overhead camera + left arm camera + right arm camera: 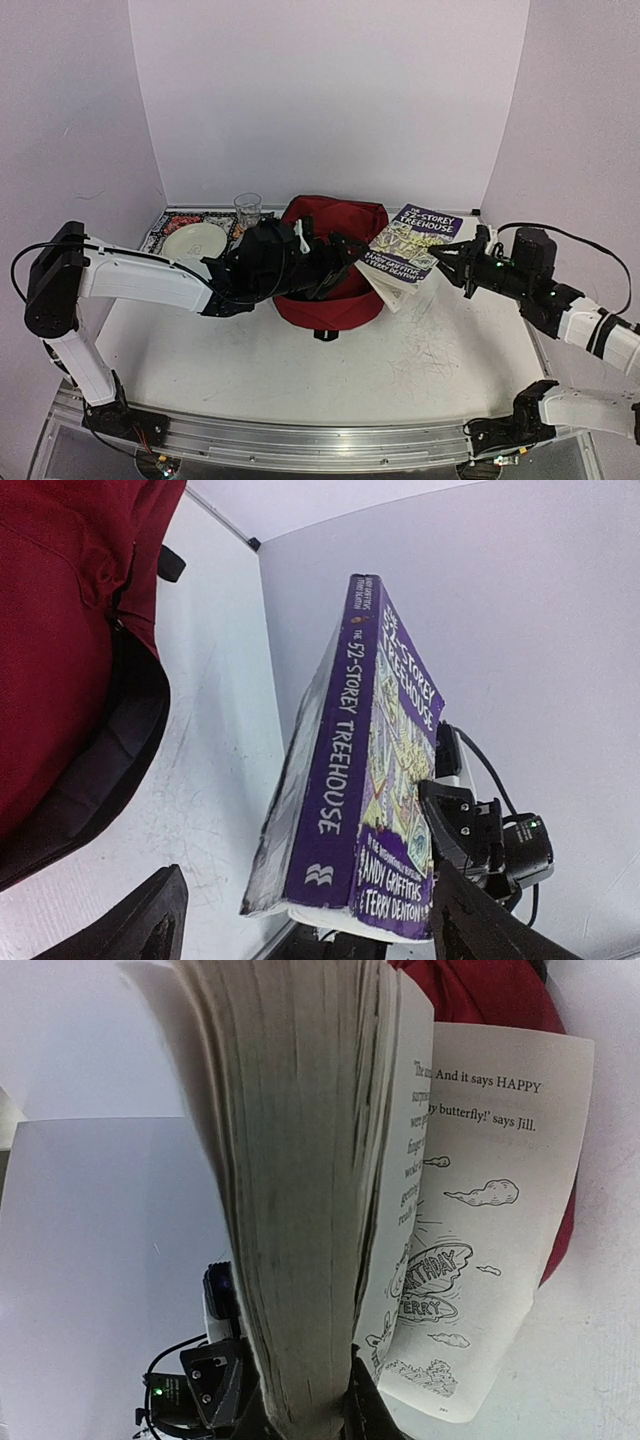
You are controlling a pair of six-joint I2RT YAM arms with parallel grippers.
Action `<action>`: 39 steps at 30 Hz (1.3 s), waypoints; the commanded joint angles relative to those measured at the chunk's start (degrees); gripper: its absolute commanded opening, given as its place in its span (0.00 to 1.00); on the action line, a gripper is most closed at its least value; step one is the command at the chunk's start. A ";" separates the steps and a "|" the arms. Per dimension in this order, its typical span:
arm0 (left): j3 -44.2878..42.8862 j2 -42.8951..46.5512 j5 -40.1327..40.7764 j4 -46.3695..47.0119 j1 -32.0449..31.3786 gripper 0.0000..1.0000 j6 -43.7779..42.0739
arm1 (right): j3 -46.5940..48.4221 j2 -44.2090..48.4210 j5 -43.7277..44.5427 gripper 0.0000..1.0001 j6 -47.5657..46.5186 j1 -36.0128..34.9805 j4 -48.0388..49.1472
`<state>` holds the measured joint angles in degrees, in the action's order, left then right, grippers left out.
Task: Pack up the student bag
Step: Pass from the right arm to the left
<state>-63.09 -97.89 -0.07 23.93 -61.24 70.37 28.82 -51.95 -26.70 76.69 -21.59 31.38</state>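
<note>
With our right gripper (443, 262) pinching the book (415, 245) and our left gripper (350, 262) spread, we should feed it spine-first into the student bag (335, 215).

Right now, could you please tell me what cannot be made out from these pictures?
1. Inside of the student bag: top view, covered by the left arm; left wrist view, cut off by the edge.
2. Right fingers: right wrist view, mostly hidden by the book.
3. Pattern of the mat: top view, too small, partly under the plate.
</note>
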 commanded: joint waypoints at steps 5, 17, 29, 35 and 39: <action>-0.93 0.50 1.31 9.16 -1.04 0.86 2.35 | 5.17 -2.92 10.35 0.00 5.39 -8.88 16.30; 1.26 1.01 1.83 15.15 -1.43 0.76 3.71 | 9.52 -10.28 15.89 0.00 6.46 -16.11 21.77; 7.79 6.37 7.31 19.68 -1.36 0.26 2.47 | 9.81 -13.77 16.67 0.07 5.17 -20.18 20.09; 13.75 12.02 10.75 19.62 0.38 0.00 2.25 | 13.90 -13.83 15.64 0.49 -5.58 -20.25 8.98; 19.30 17.45 12.85 19.35 3.21 0.00 2.20 | 18.72 -15.90 14.00 0.69 -17.41 -20.22 -1.02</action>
<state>-47.17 -87.55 8.55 38.97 -60.79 73.48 40.90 -66.63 -10.76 73.13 -41.81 37.76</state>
